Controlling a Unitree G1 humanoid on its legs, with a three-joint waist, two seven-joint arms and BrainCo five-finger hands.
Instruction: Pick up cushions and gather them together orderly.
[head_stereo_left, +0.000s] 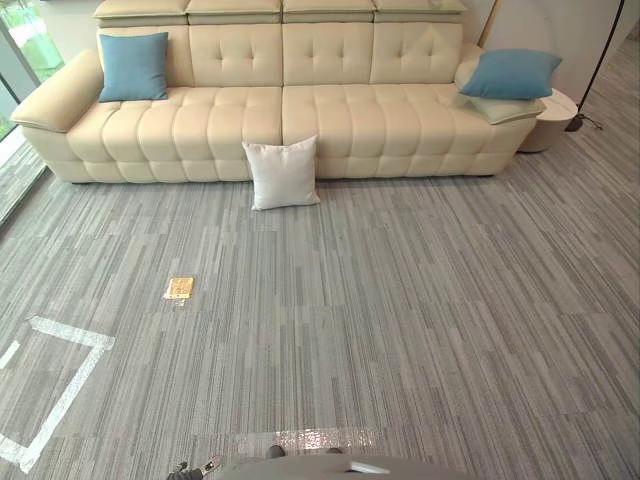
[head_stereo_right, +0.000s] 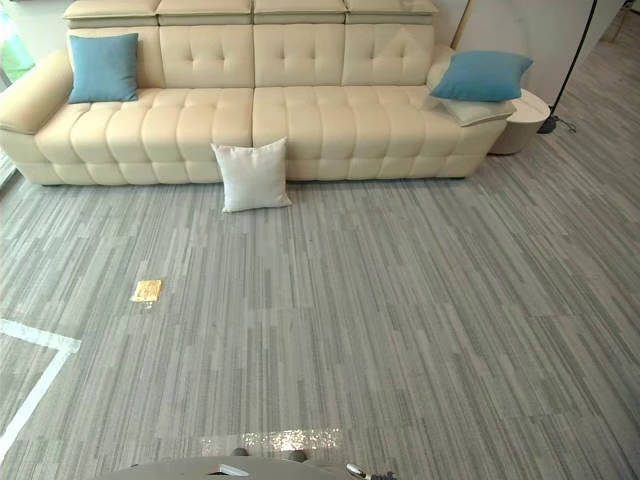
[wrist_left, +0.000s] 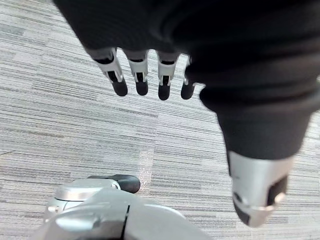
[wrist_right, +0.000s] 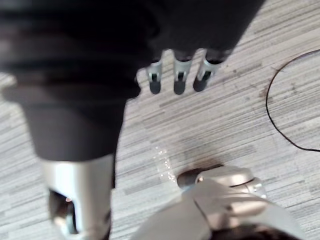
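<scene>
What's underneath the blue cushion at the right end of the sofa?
Cream padding, armrest or cushion, I can't tell; its front edge shows. The blue cushion covers the rest.

A cream tufted sofa (head_stereo_left: 300, 110) stands on grey striped carpet (head_stereo_left: 420, 320). A small gold patch (head_stereo_left: 179, 288) lies near white tape lines (head_stereo_left: 70, 331).

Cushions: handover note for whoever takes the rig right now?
Left hand: open, holds nothing, over the carpet. Right hand: open, holds nothing.
White cushion stands on the carpet against the front of the sofa, near its middle. Left blue cushion sits at the sofa's left end, right blue cushion at its right end.
Done: nothing gathered; the three lie well apart.
Left: pick up each cushion and set them together in order.
</scene>
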